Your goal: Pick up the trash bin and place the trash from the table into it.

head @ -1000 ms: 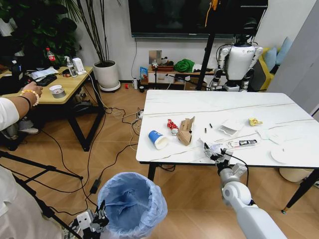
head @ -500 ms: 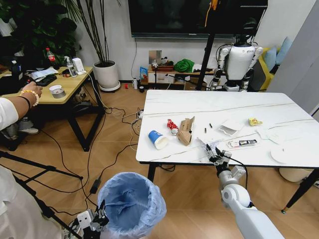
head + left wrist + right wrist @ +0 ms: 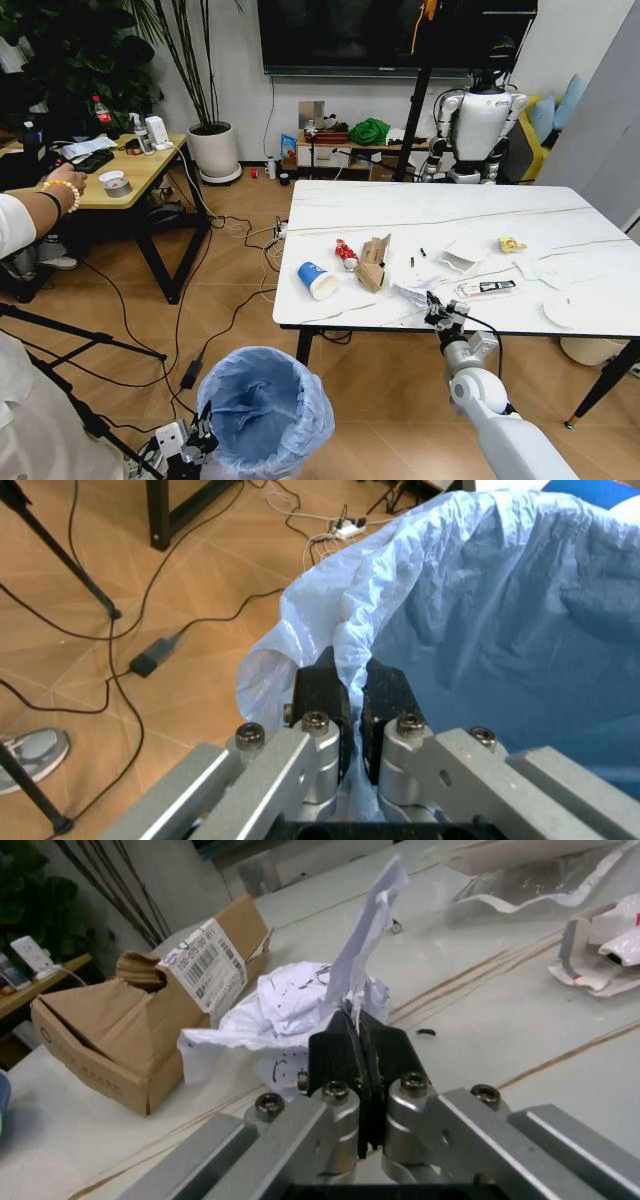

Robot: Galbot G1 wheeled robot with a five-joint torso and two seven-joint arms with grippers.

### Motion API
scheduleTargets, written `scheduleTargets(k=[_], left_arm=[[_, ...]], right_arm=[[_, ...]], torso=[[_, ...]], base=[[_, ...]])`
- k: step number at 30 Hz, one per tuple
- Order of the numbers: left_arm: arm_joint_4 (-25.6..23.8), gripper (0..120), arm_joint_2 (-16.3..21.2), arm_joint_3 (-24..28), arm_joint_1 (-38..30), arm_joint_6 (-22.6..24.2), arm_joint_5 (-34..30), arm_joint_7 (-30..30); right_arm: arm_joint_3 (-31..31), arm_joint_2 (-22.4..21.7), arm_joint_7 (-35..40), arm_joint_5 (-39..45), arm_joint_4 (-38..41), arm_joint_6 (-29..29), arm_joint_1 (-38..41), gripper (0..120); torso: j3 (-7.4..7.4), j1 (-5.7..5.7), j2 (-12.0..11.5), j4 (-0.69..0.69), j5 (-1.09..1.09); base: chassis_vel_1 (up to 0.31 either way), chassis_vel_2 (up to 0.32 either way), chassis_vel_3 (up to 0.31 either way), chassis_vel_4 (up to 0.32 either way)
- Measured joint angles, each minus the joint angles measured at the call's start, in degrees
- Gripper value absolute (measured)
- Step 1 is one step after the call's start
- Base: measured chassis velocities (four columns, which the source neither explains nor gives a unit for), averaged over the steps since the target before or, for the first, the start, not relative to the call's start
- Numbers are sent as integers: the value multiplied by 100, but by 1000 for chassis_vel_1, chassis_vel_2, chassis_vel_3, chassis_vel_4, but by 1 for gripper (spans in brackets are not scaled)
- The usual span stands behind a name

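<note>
**At the table's near edge: right gripper pinching paper, left gripper holding the bin**

At the near edge of the table [image 3: 600, 215] I have the right gripper [image 3: 440, 312] clamped on a thin tail of crumpled white paper [image 3: 290, 1016]; the jaws stand pressed together with only the paper strip between them; the wad itself rests on the marble just beside the brown torn carton [image 3: 135, 1020].

Below and to my left, off the table, the left gripper [image 3: 352, 697] is closed on the rim of the trash bin [image 3: 265, 410] — its fingers pinch the light-blue bag [image 3: 480, 615] where it folds over the edge; the bin sits low beside the table's front corner.

Other litter on the tabletop — paper cup [image 3: 317, 280], red wrapper [image 3: 346, 252], yellow scrap [image 3: 511, 244], white disc [image 3: 565, 313].
</note>
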Motion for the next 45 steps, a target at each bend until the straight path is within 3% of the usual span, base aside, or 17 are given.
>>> scheduleTargets(k=[6,15,25,30,36,45], left_arm=[[2,0,52,73,-43,22,-1,-37],[164,0,174,520,-491,134,-125,-147],[374,0,267,819,-962,143,-245,-340],[576,0,256,966,-1223,156,-426,-392],[823,0,213,1195,-1508,156,-586,-387],[1070,0,145,1489,-1817,204,-715,-416]], right_arm=[[179,-110,-57,-3,184,64,-198,0],[1160,-865,-139,161,1816,182,-1469,0],[1239,-1297,-406,-288,3232,439,-2465,0],[1214,-1522,-879,-751,3950,626,-3196,0],[1163,-1547,-1458,-1382,4203,814,-3775,0],[984,-1485,-1859,-2042,3990,1027,-4095,0]], torso=[[0,0,-1,3,4],[-1,-1,0,-1,0],[-1,-1,0,2,2],[-1,-1,0,1,1],[-1,-1,0,0,1],[0,0,0,0,2]], base=[[0,0,0,0],[0,0,0,0],[0,0,0,0],[0,0,0,0],[0,0,0,0],[0,0,0,0]])
